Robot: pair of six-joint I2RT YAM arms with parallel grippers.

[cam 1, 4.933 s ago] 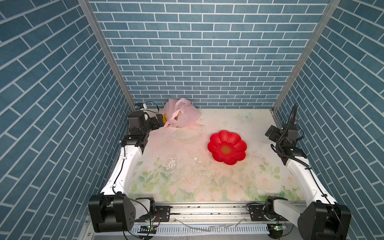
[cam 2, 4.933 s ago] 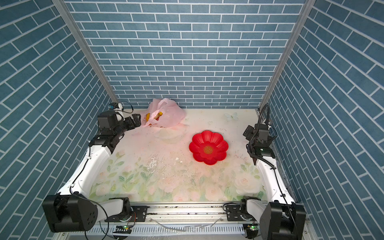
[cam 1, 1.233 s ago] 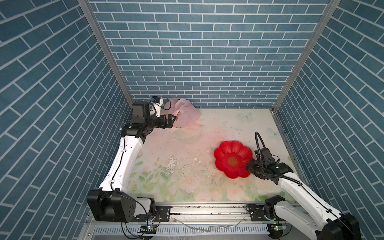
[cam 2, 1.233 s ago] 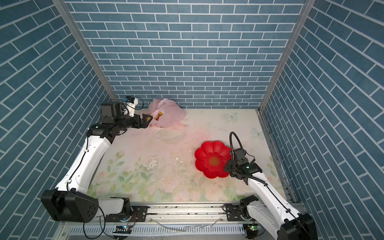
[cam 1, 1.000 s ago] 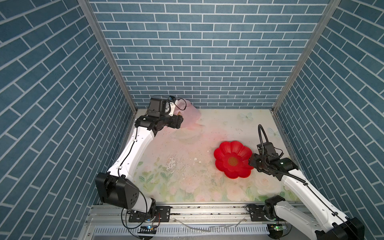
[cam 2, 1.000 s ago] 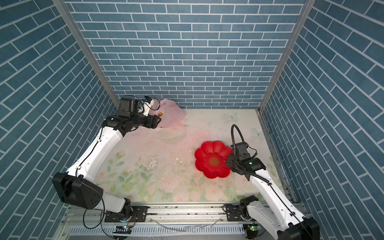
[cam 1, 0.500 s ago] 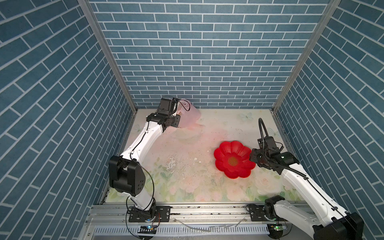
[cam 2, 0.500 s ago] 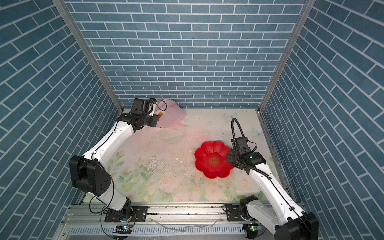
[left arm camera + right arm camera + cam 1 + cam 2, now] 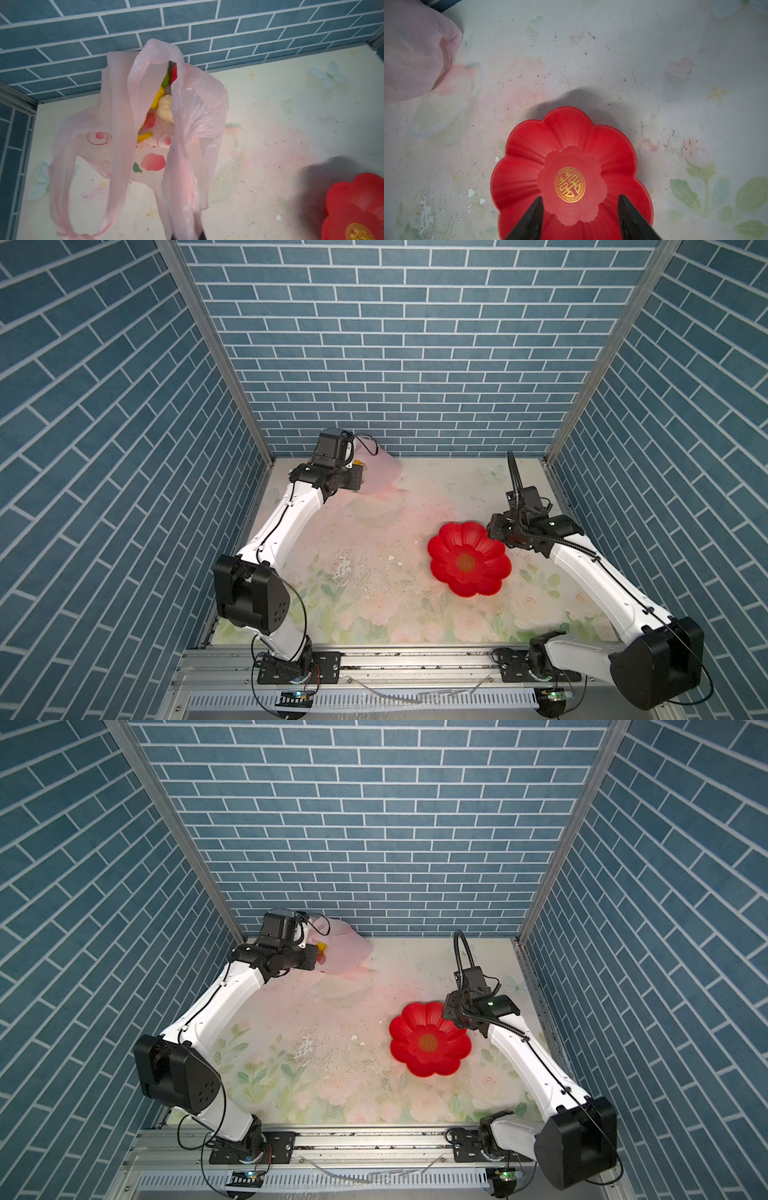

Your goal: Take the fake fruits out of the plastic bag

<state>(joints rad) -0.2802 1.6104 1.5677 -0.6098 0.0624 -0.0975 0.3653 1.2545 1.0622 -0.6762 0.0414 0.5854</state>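
Left tool (image 9: 187,235): its jaws are pressing together on one handle loop (image 9: 178,176) of the plastic bag (image 9: 195,108), over the far left corner of the counter (image 9: 374,614).
Plastic bag: it is sitting in that far left corner, close against the back wall (image 9: 399,364), in both top views (image 9: 384,472) (image 9: 347,952). Its mouth is gaping open and the other handle loop (image 9: 62,187) is hanging loose.
Fake fruits (image 9: 162,104): they are lying inside the bag. A cream lump (image 9: 166,109) is touching a yellow piece (image 9: 157,97), with a green ball (image 9: 165,80) and a red piece (image 9: 174,74) deeper in. A banana (image 9: 144,137) is poking out near the printed marks.
Right tool (image 9: 580,198): its fingers are standing apart, hanging over the red dish (image 9: 525,145) with nothing clamped. They are not touching it.
Red dish: it is resting towards the counter's right edge (image 9: 468,585), well apart from the bag.
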